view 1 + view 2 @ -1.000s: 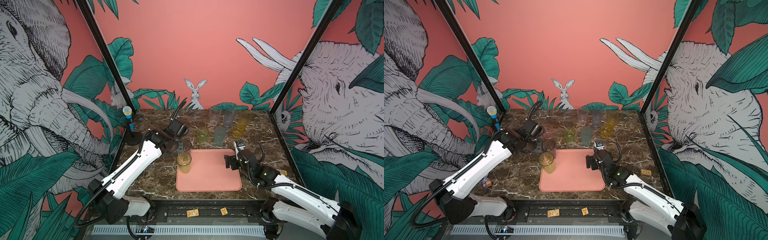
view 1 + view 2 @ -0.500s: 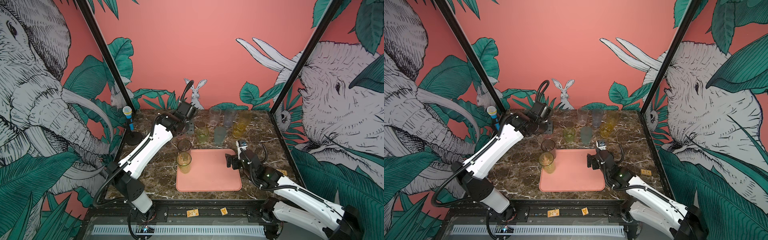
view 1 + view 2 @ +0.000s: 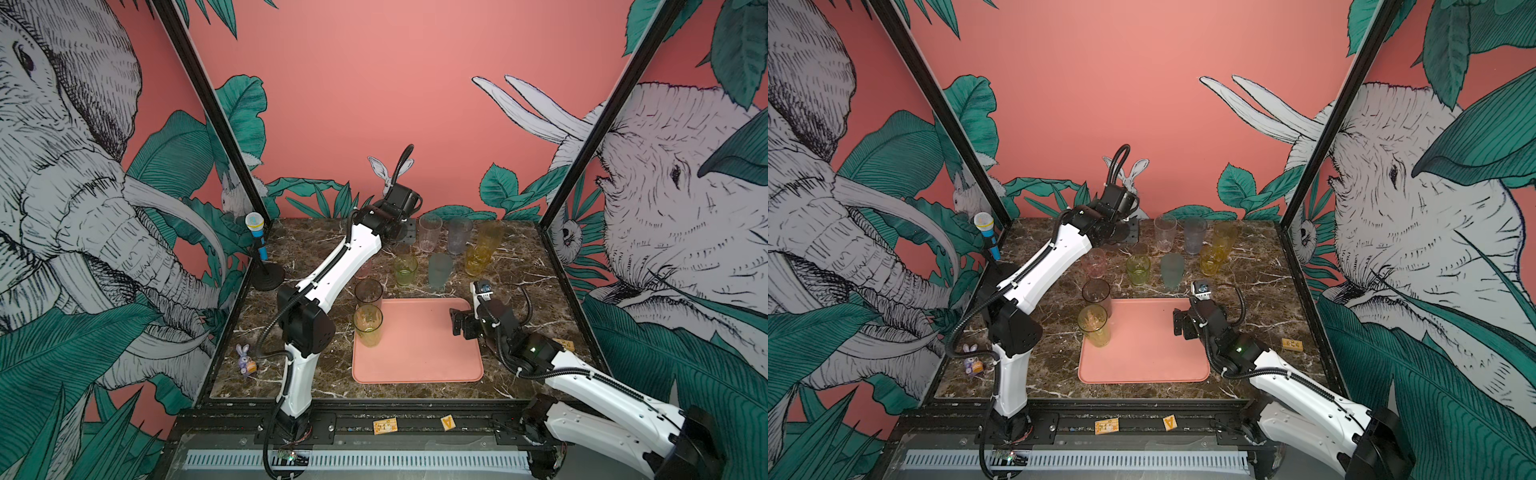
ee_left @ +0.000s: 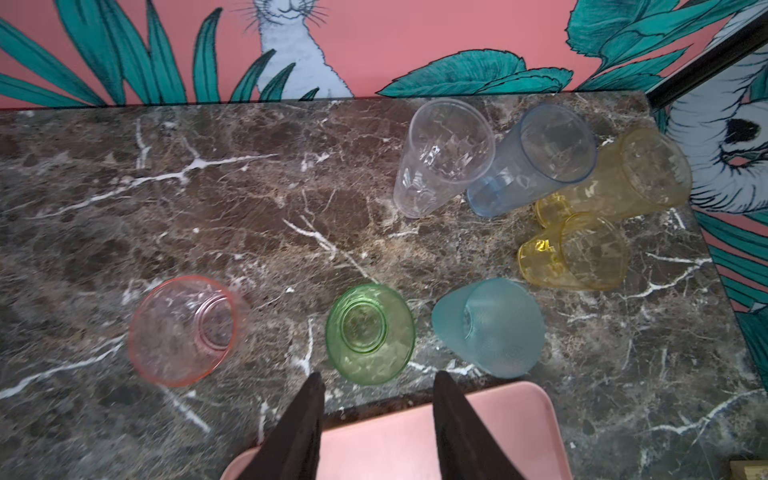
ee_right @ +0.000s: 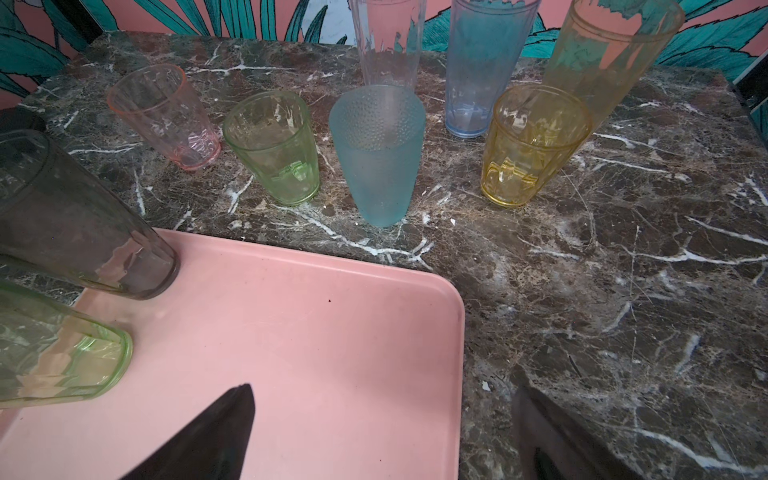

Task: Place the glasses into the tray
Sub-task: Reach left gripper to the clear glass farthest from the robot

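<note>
The salmon-pink tray [image 3: 415,345] holds a smoky grey glass [image 3: 368,293] and a tall green glass [image 3: 368,328] along its left side. Behind it on the marble stand several more glasses: pink [image 4: 183,330], short green [image 4: 370,332], teal [image 4: 494,328], short amber [image 4: 573,253], tall amber [image 4: 623,178], lilac-blue [image 4: 540,158] and clear [image 4: 444,153]. My left gripper [image 4: 376,378] hangs high over the tray's far edge, open and empty, just short of the short green glass. My right gripper [image 5: 382,390] is wide open and empty, straddling the tray's right edge [image 5: 459,353].
A blue toy microphone [image 3: 259,237] on a black stand sits at the back left. A small bunny figure [image 3: 245,361] lies near the front left, a wooden tile [image 3: 563,344] at the right. Black frame posts bound both sides.
My left arm has lifted away from the smoky grey glass and swung back toward the rear glasses. The grey glass stays standing on the tray. The right arm has barely moved.
</note>
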Tool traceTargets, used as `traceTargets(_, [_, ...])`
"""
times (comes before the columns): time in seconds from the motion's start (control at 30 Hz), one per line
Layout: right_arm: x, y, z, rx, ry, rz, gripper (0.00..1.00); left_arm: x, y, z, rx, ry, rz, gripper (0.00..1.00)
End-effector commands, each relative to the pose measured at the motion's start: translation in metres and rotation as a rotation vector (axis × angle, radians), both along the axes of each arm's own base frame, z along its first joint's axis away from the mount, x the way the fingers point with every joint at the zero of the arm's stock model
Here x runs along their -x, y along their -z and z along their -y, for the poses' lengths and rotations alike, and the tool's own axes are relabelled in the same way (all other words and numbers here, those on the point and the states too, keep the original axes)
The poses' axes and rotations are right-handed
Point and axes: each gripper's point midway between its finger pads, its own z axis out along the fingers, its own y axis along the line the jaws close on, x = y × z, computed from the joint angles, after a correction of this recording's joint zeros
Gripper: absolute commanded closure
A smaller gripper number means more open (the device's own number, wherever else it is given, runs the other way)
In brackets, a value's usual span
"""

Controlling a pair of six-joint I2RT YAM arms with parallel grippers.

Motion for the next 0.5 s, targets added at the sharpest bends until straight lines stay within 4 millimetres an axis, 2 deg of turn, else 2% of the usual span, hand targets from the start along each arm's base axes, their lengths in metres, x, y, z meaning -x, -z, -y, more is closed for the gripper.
traceTargets(0.0, [0.000,-0.002,0.004,-0.022,0.020,0.019,0.01,-0.010,-0.014,0.021,0.078,0.041,0.051,0.52])
traceTargets(0.2, [0.001,-0.002,0.006,-0.026,0.024,0.020,0.01,-0.037,0.000,0.046,0.127,0.053,0.081,0.51])
traceTargets(0.47, [0.000,-0.001,0.004,-0.023,0.017,0.015,0.01,-0.071,0.027,0.059,0.186,-0.012,0.077,0.49])
